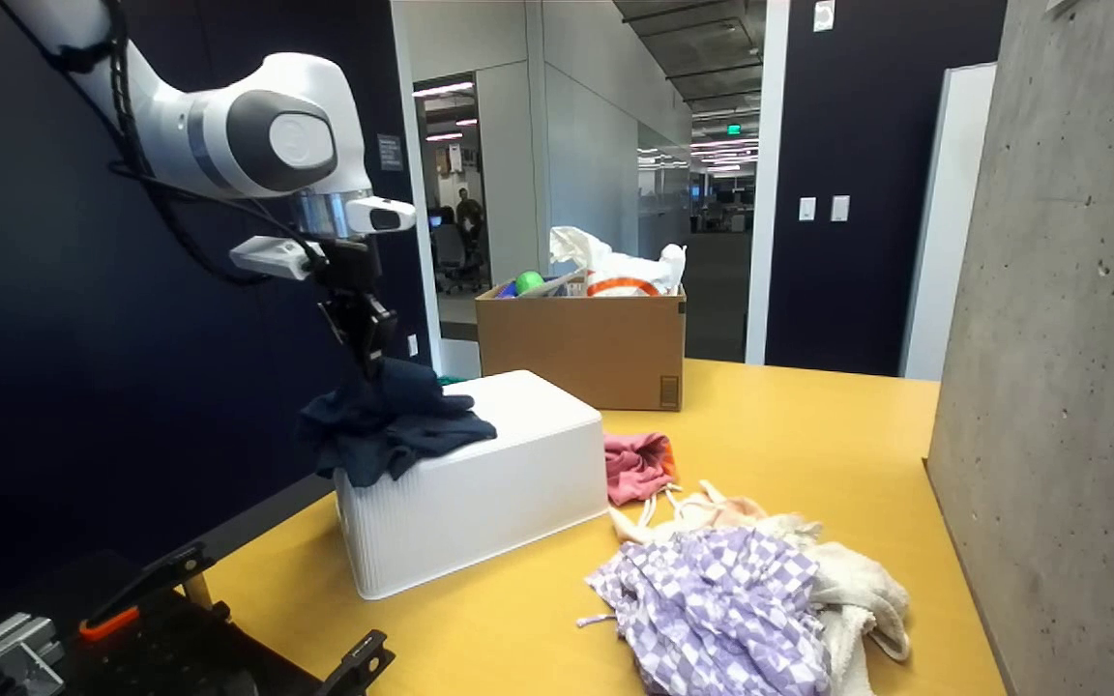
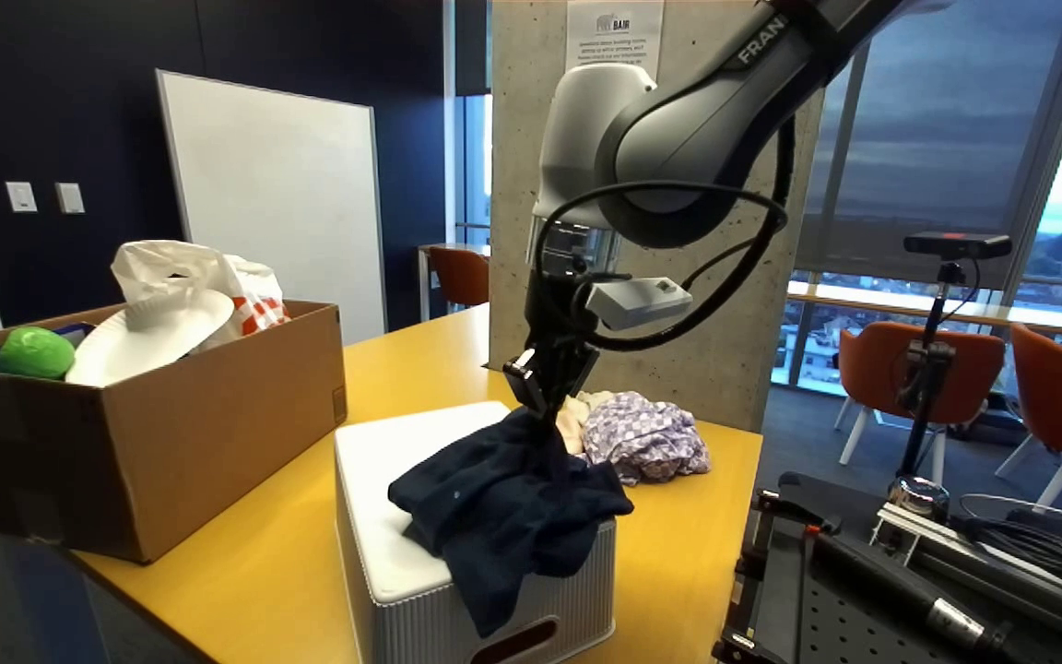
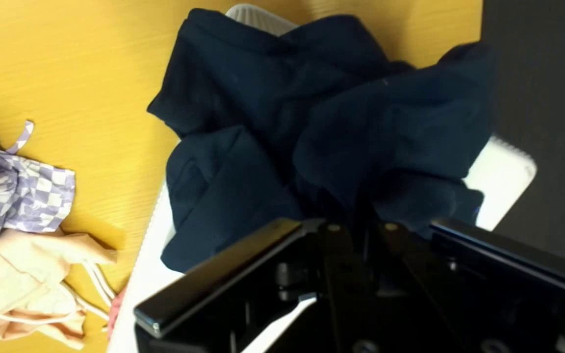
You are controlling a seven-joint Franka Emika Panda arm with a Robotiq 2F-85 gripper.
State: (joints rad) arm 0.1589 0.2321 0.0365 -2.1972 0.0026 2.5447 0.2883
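Note:
My gripper (image 1: 373,365) is shut on a dark navy cloth (image 1: 412,416), whose top is drawn up to the fingertips. In an exterior view the gripper (image 2: 545,415) stands above the cloth (image 2: 503,507), which peaks into the jaws. The cloth lies crumpled on the end of an upturned-looking white ribbed box (image 1: 480,512) and hangs over its edge. In the wrist view the fingertips (image 3: 361,229) are close together, with folds of the cloth (image 3: 282,93) around them. The cloth between the tips is too dark to see clearly. The white box (image 3: 503,171) shows beneath.
A purple checkered cloth (image 1: 721,609), a cream cloth (image 1: 862,590), a peach cloth (image 3: 22,284) and a pink cloth (image 1: 636,466) lie beside the white box. A filled cardboard box (image 1: 581,353) stands behind it on the yellow table (image 1: 789,435). A concrete pillar (image 1: 1060,290) borders the table.

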